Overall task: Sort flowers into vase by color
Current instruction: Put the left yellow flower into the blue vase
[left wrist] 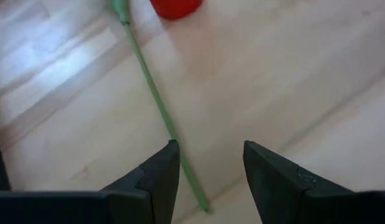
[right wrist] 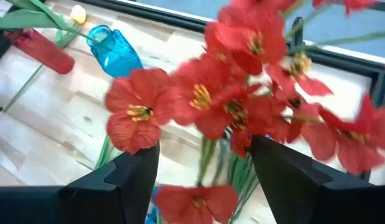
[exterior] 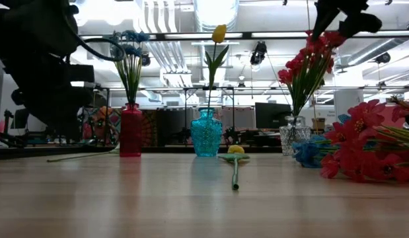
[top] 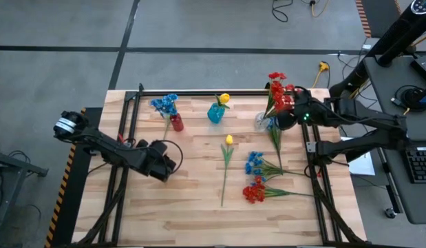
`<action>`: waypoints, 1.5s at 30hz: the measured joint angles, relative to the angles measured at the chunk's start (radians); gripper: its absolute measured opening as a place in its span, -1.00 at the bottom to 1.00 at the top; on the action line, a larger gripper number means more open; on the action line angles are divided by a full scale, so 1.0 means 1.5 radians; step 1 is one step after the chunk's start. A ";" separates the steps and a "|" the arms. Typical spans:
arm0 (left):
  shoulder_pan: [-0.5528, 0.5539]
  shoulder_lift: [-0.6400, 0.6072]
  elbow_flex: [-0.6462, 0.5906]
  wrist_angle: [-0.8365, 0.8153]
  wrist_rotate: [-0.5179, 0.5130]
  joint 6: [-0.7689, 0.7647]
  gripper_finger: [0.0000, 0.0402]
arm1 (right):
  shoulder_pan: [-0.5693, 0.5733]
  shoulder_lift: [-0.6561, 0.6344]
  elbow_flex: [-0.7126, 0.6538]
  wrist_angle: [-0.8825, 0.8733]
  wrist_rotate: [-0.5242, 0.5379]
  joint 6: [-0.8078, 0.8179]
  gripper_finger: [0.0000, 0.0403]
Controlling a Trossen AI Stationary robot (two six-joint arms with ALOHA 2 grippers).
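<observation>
A red vase [top: 177, 123] holds a blue spray [top: 164, 104]. A blue vase [top: 215, 113] holds a yellow tulip [top: 224, 98]. A clear vase [exterior: 294, 139] holds a red spray [top: 277, 90]. Lying flat on the table are a yellow tulip [top: 228, 140], two blue sprays [top: 254, 163] and a red spray [top: 254, 192]. My right gripper [right wrist: 204, 180] is open, high beside the vase's red blooms [right wrist: 198, 99], its fingers on either side of them and clear of them. My left gripper [left wrist: 211, 180] is open just above the table, over the end of a loose green stem [left wrist: 158, 102] beside the red vase [left wrist: 175, 6].
A black metal frame [top: 199, 92] borders the table's far, left and right sides. The near half of the wooden tabletop [top: 178, 213] has free room. A desk with a keyboard [top: 420, 164] and cables stands to the right of the table.
</observation>
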 joint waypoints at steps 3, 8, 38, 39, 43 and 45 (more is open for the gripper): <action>0.013 0.006 0.000 0.000 -0.017 -0.006 -0.20 | 0.000 0.018 0.026 0.001 -0.003 -0.013 0.20; 0.058 0.026 -0.008 0.000 0.009 -0.017 -0.20 | 0.000 0.040 0.061 0.001 -0.038 -0.035 0.20; 0.094 0.116 -0.015 0.037 0.066 -0.062 -0.97 | 0.002 0.062 0.135 -0.035 -0.107 -0.047 0.20; 0.094 0.115 -0.015 0.035 0.070 -0.065 -0.98 | 0.002 0.062 0.135 -0.035 -0.106 -0.047 0.20; 0.089 0.105 -0.014 0.028 0.086 -0.068 -1.00 | 0.002 0.062 0.135 -0.035 -0.105 -0.054 0.20; 0.084 0.097 -0.010 0.012 0.106 -0.069 -1.00 | 0.002 0.062 0.135 -0.035 -0.104 -0.061 0.20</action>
